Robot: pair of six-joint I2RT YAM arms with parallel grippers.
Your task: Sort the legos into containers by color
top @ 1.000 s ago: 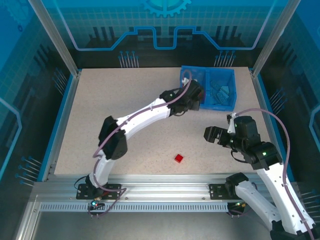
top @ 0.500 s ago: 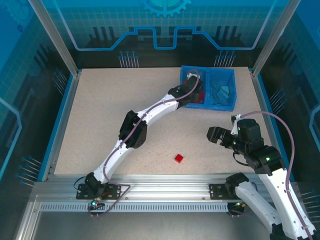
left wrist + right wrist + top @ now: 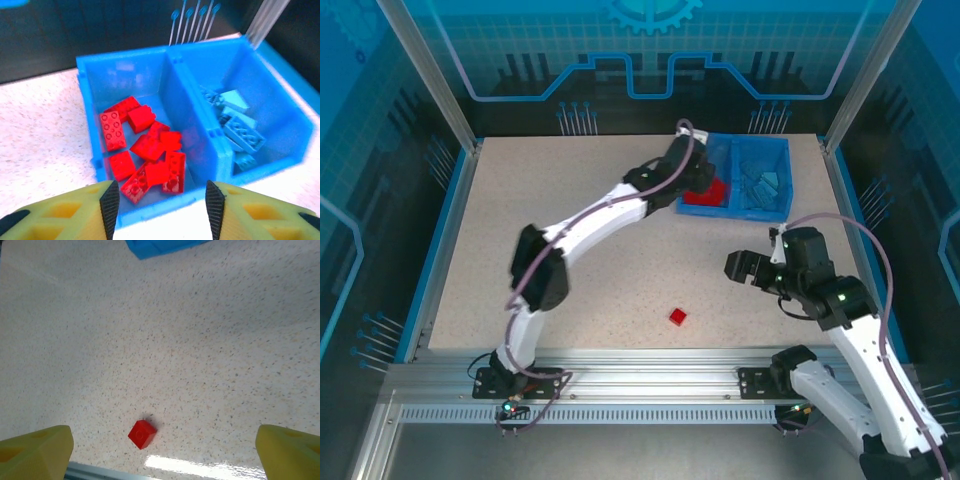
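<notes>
One table [image 3: 600, 250] holds one two-compartment bin [image 3: 87, 115] at its far right. Both grippers are empty: the left gripper [image 3: 162, 210] stands parted above the bin's near wall, and the right gripper [image 3: 736, 268] is spread wide over the table. The left wrist view resolves about ten red legos [image 3: 147, 147] in the left compartment and about five light blue legos [image 3: 244, 135] in the right. The right wrist view shows one loose red lego [image 3: 142, 433] near the front edge.

Speckled beige table [image 3: 620, 290], aluminium rail [image 3: 650, 385] along near edge, blue printed backdrop [image 3: 650, 60]
</notes>
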